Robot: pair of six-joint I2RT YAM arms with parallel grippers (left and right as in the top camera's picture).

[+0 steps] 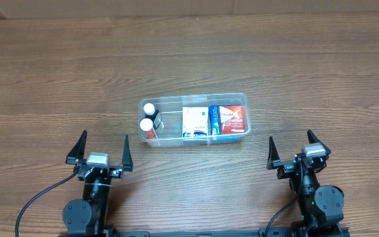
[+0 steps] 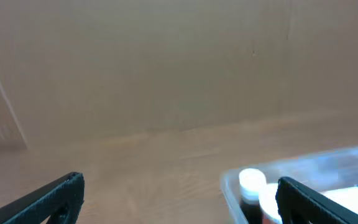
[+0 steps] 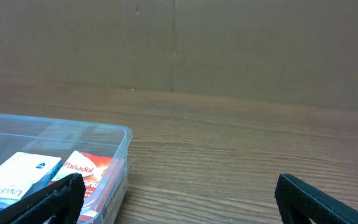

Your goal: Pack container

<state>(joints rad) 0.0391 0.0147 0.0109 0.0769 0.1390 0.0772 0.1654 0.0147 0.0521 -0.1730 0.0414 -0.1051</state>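
The clear plastic container (image 1: 242,100) sits at the table's middle. It holds two white-capped bottles (image 1: 149,116) at its left end, a white box (image 1: 195,123), a blue-edged box (image 1: 214,120) and a red Panadol box (image 1: 231,118). My left gripper (image 1: 102,149) is open and empty near the front left, apart from the container. My right gripper (image 1: 293,148) is open and empty near the front right. The left wrist view shows the bottles (image 2: 252,188) and the container's corner (image 2: 229,183). The right wrist view shows the container's rim (image 3: 124,133) and the Panadol box (image 3: 86,174).
The wooden table (image 1: 58,72) spreads all round the container. A brown cardboard wall (image 3: 229,43) stands behind the table in the wrist views. Black cables (image 1: 38,201) trail from the grippers at the front edge.
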